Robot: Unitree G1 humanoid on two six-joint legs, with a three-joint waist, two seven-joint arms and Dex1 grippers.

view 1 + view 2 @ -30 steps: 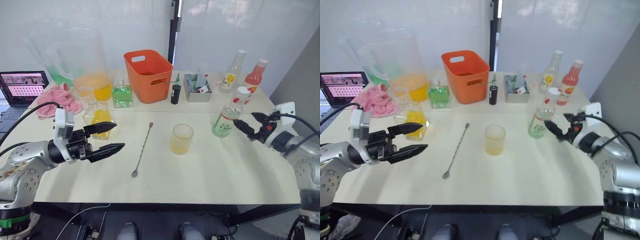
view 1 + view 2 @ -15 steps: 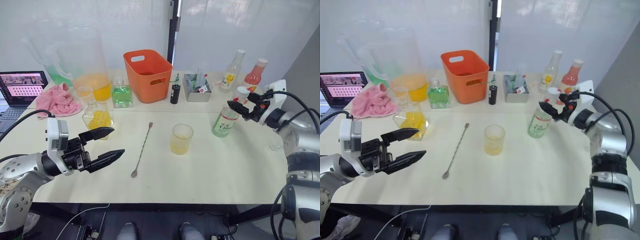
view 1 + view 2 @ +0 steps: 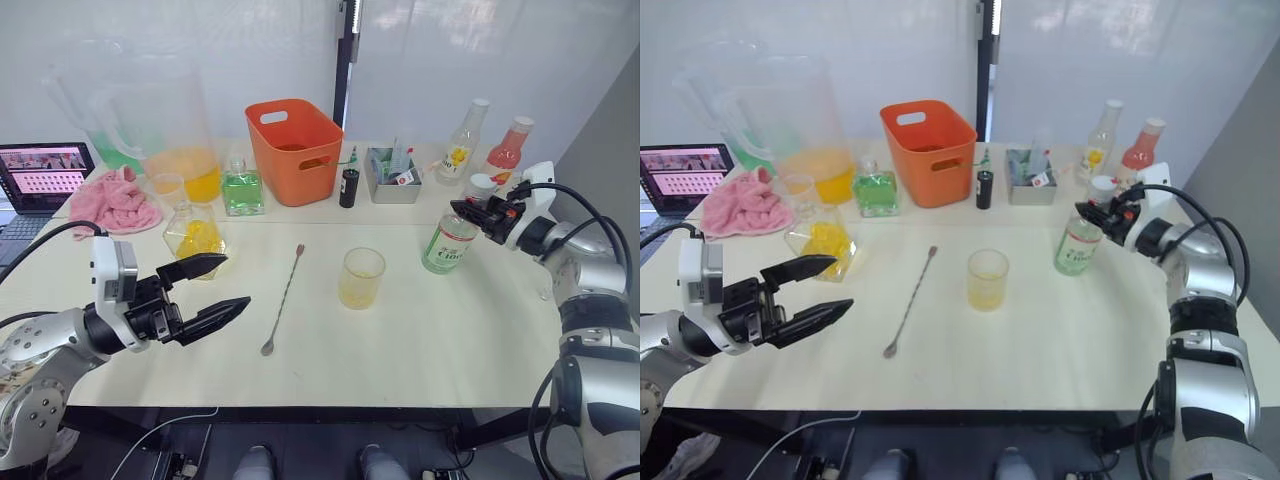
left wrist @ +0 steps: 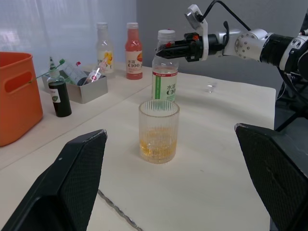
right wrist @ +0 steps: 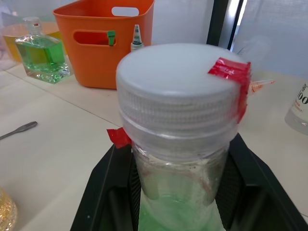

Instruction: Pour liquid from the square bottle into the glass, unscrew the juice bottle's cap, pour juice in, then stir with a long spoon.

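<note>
Your right gripper is at the neck of the juice bottle, fingers closed on it from either side just under the cap. The bottle stands upright near the table's right side, with the back shelf's bottles close behind it. The glass stands mid-table, well apart from it, and the long spoon lies flat to the glass's left. Your left gripper hangs spread over open table, left of the spoon.
</note>
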